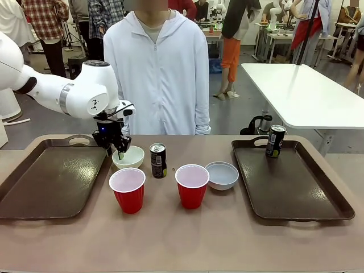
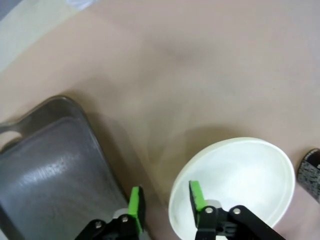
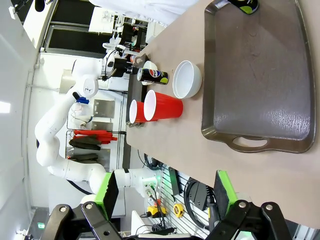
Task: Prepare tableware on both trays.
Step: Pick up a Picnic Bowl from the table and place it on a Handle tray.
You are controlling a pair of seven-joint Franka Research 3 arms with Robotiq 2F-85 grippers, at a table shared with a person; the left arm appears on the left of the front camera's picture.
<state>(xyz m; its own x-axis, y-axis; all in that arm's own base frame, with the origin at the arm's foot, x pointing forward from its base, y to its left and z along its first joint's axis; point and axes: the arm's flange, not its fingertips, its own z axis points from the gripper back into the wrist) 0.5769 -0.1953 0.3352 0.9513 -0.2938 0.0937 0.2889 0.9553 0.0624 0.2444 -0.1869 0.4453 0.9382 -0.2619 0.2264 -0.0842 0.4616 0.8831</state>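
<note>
Straddles rim of left white bowl (image 1: 134, 160) with left gripper (image 1: 120, 152): one pad inside, one outside, jaws at half width, clamp impossible to tell. Bowl on bench (image 1: 170, 242), left tray (image 1: 51, 179) just beside at bowl's 9 o'clock. Right gripper (image 3: 165, 190) wide, empty.

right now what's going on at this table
The left hand is at the left bowl, one finger inside its rim and one outside; a firm pinch can't be confirmed. The right hand hangs open past the right tray. One can stands on that tray; the other can, the second bowl and two red cups sit on the table between it and the left tray.
</note>
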